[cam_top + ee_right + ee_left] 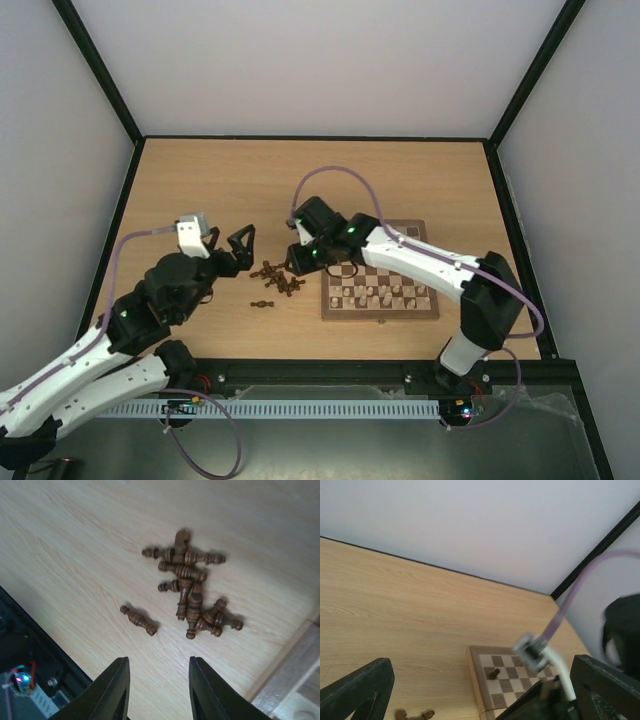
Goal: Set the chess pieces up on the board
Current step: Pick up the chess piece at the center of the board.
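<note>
We start with the wooden worktop (pixel 200 190), which carries everything, and on its right half lies the chessboard (pixel 380 314), its far left part hidden from above by the right arm. The pale chessmen (pixel 375 293) stand on the board's near rows, so we judge that side largely done, though they are too small for us to check each square. The far rows look almost bare. The left wrist view shows one dark piece (pixel 493 672) upright on a square near the board's corner, and we can make out no others. The left tool (pixel 232 243) hangs over the worktop left of the pile, spread wide and holding nothing. The right tool (pixel 159 685) hovers above the worktop just short of the dark pieces, its fingers (pixel 112 690) partly apart with only bare wood between them, gripping nothing. The heap of dark chessmen (pixel 192 587) lies tumbled on the worktop just beside the board's left edge, every piece on its side and several crossing one another. A single dark piece (pixel 139 620) lies apart from the heap, farther from the right tool, and we take a piece from the heap for the likeliest next pick. By our reckoning the task is roughly half finished, with nearly the whole dark side left to be lifted, stood upright and placed.
</note>
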Robot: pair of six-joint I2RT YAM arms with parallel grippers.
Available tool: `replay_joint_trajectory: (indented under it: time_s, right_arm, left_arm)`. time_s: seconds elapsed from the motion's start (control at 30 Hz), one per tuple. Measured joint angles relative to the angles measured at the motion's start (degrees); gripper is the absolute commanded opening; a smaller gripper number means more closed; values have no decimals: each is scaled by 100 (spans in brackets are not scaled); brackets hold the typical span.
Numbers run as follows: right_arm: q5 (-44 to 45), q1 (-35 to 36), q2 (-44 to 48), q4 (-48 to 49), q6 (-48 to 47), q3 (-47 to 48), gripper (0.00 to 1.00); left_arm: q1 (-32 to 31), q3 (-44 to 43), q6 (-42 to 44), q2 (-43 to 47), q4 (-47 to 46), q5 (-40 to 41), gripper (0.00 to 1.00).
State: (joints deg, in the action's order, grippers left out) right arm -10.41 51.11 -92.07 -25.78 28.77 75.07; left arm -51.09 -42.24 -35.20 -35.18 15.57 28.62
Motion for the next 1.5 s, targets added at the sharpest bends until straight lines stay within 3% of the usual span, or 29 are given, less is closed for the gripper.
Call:
replay_joint_trajectory:
  time_s: [0.27, 0.37, 0.63, 1.5]
  right_arm:
    - [109, 566, -807, 39, -107, 50, 34]
    - [201, 713, -1088, 31, -168, 212, 39]
    - [295, 979, -1587, 184, -295, 417, 47]
    - [164, 1034, -2074, 1287, -621, -208, 51]
  left_arm:
    - [0, 116, -302, 944, 293, 127, 99]
    - [0, 116, -358, 1027, 376, 151, 99]
    - [0, 116, -409, 1180, 549, 190, 100]
    - [0, 116, -448, 1012, 623, 175, 100]
